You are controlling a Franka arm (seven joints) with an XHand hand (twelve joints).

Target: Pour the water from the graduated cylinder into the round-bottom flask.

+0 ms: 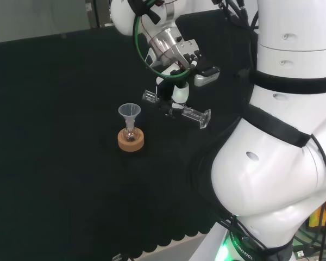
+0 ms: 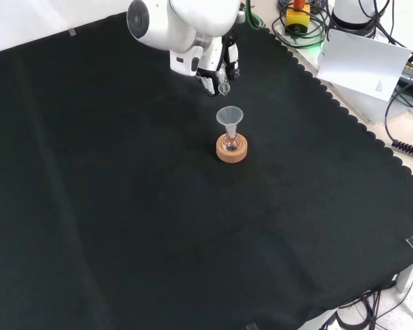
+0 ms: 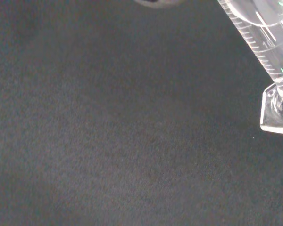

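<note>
We see the hand [image 1: 176, 95] curled around the measuring tube [image 3: 266, 42], holding it above the worktop [image 1: 54, 163] at about two o'clock of the flask [image 1: 130, 132], which sits in its cork ring [image 1: 131, 141] with a funnel [image 1: 129, 112] on top, probably so the water goes in cleanly.

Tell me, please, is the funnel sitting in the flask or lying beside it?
In it. The funnel stands upright with its stem down in the flask's neck, and the flask sits on its cork ring.
</note>
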